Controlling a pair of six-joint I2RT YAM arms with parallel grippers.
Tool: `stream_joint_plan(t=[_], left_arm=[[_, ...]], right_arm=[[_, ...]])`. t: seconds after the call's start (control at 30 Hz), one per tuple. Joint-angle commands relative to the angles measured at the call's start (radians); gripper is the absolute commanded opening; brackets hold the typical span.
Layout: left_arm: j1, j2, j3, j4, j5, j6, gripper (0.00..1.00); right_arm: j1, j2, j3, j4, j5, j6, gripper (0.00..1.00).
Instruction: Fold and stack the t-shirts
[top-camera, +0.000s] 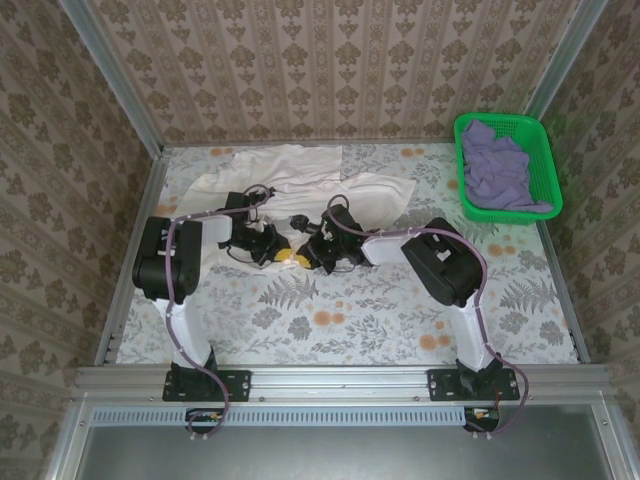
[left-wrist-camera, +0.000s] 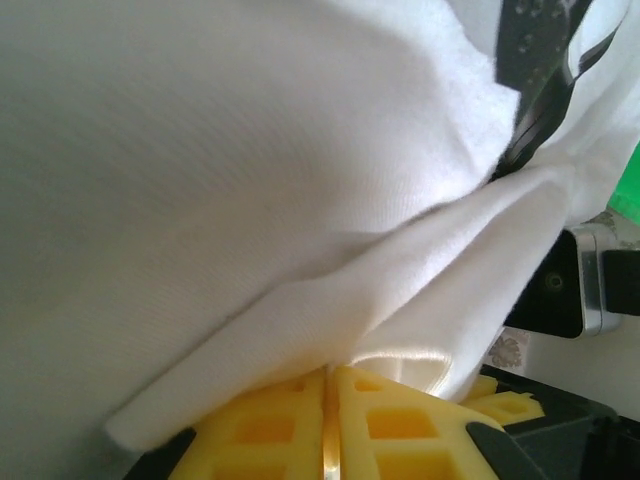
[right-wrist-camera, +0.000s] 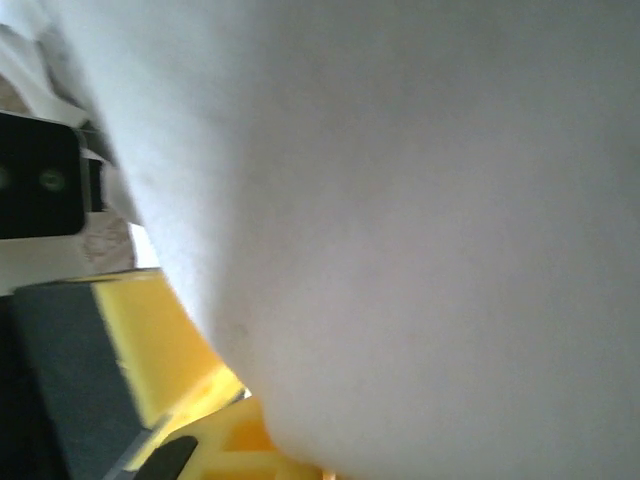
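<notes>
The cream-white t-shirt (top-camera: 300, 172) lies rumpled at the far middle of the floral table (top-camera: 400, 310), its near edge lifted where both arms meet. The left end effector (left-wrist-camera: 328, 405) is slightly open at a fold of it and the right end effector (right-wrist-camera: 235, 405) is closing on the same cloth; the shirt's black print (left-wrist-camera: 540, 45) is too blurred to read. The lavender-purple t-shirt (top-camera: 495, 170) sits bunched in the green mesh basket (top-camera: 550, 160) at the far right.

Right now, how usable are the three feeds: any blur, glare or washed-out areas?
Top external: evenly lit and sharp, no glare; the cream-white t-shirt is bright, but its folds read clearly. Left wrist: the shirt is close and soft-focused, with weave and creases legible above the yellow pads. Right wrist: the cloth is nearly against the lens, blurred, featureless and shaded grey.
</notes>
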Motion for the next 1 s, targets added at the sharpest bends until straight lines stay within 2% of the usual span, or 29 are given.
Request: stream_joint_plan(t=[0.0, 0.1, 0.23, 0.3, 0.53, 0.67, 0.77, 0.97], left_arm=[[-0.006, -0.056, 0.025, -0.076, -0.021, 0.056, 0.14], [-0.013, -0.113, 0.042, -0.142, -0.058, 0.113, 0.21], [-0.007, -0.199, 0.068, -0.22, -0.148, 0.172, 0.42], [0.0, -0.223, 0.089, -0.255, -0.213, 0.188, 0.49], [0.035, -0.177, 0.169, -0.395, -0.477, 0.198, 0.54], [0.053, -0.16, 0.171, -0.41, -0.577, 0.176, 0.55], [0.062, -0.159, 0.176, -0.419, -0.636, 0.159, 0.58], [0.067, -0.146, 0.199, -0.436, -0.723, 0.146, 0.61]], right_arm=[[-0.022, -0.091, 0.017, -0.342, -0.021, -0.15, 0.09], [-0.048, -0.164, -0.006, -0.471, -0.022, -0.261, 0.08], [-0.085, -0.265, -0.066, -0.636, -0.024, -0.407, 0.05], [-0.108, -0.32, -0.115, -0.709, -0.027, -0.478, 0.04], [-0.171, -0.509, -0.262, -1.026, 0.015, -0.716, 0.03], [-0.177, -0.6, -0.35, -1.135, 0.051, -0.76, 0.03], [-0.192, -0.664, -0.425, -1.19, 0.131, -0.752, 0.08], [-0.29, -0.818, -0.553, -1.114, 0.18, -0.648, 0.4]])
